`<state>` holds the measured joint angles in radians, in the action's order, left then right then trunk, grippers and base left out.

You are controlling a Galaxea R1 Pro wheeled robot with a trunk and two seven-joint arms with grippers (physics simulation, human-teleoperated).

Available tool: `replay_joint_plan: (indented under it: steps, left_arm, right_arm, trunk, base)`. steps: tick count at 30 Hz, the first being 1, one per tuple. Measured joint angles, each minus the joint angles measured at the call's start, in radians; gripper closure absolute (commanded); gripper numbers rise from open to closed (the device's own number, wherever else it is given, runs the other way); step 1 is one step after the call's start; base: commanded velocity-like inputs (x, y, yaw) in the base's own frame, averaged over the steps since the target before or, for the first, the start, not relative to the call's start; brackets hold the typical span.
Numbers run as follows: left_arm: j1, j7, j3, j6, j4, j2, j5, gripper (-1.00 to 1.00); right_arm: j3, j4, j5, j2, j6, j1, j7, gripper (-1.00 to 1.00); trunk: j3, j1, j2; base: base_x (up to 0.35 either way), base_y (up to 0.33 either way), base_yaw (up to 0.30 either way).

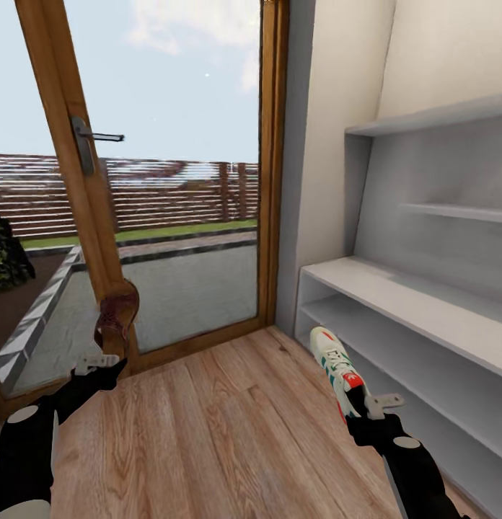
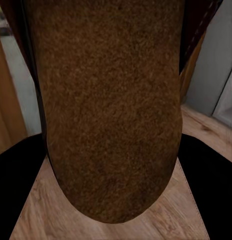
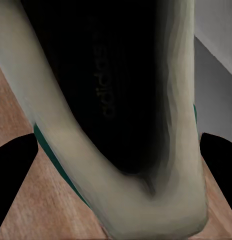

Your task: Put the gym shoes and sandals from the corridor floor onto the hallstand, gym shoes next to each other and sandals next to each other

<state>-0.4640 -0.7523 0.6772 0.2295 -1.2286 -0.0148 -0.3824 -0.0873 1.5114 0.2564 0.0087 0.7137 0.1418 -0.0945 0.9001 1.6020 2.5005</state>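
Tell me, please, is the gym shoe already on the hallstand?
Not yet. The right gripper holds the gym shoe in the air, toe up, above the floor and just beside the hallstand.

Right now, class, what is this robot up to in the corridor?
It is carrying footwear, one piece per arm. The left gripper holds a brown sandal up in front of the glass door, and the right gripper holds a white gym shoe beside the hallstand. Both are lifted clear of the wooden floor; the visible rack shelves hold no shoes.
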Motion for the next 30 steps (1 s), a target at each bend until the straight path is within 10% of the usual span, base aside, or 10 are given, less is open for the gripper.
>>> replay_joint_plan:
  steps: [30]
  left_arm:
    - [0.0, 0.0, -0.001, 0.001, 0.0, 0.001, -0.001, 1.0]
  right_arm:
    - [0.0, 0.0, 0.0, 0.0, 0.0, 0.0, 0.0, 1.0]
  trunk:
    - [-0.003, 0.0, 0.0]
  base:
    - [0.075, 0.076, -0.296]
